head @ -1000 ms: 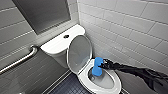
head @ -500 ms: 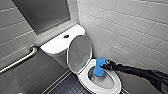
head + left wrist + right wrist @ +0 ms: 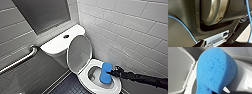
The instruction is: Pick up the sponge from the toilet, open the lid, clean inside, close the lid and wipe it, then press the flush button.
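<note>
Right gripper: clamped on sponge, at toilet bowl opening.
Lid: raised, upright.
Flush button: on tank top.

In the head view, a metal grab bar runs slanted along the wall on the left. Above the bar this wall has pale grey tiles, and below it the wall is darker grey. A dark rectangular panel sits higher up. The right wall has white brick-like tiles. The floor has small dark tiles.
</note>
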You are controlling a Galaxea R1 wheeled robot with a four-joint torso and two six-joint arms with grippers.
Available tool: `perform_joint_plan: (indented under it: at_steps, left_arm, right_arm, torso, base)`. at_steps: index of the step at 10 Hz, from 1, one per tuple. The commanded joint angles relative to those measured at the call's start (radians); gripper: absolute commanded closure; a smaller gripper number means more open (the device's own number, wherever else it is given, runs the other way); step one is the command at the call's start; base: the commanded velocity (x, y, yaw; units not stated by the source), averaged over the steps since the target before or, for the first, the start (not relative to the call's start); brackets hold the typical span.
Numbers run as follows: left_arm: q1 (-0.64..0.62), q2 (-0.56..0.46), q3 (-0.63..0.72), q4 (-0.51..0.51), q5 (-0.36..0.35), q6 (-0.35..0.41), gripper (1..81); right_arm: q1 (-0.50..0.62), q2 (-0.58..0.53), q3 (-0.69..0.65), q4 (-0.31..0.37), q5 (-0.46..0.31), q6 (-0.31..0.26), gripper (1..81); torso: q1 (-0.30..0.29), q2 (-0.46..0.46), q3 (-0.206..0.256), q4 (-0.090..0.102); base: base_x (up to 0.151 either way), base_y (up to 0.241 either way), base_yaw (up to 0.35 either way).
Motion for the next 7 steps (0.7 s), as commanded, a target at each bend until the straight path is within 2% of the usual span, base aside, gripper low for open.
perform_joint_plan:
  at_steps: [1, 7]
  left_arm:
    - [0.045, 0.005, 0.016, 0.000, 0.097, 0.010, 1.0]
    - [0.045, 0.018, 0.015, 0.017, 0.097, 0.019, 1.0]
  right_arm:
    - [0.022, -0.101, 0.127, 0.043, 0.033, 0.001, 81.1]
    - [-0.046, -0.323, 0.402, 0.043, 0.141, 0.000, 81.1]
  torso:
    - [0.000, 0.000, 0.000, 0.000]
    - [0.000, 0.000, 0.000, 0.000]
  base:
    - [0.000, 0.000, 0.000]
    - [0.000, 0.000, 0.000]
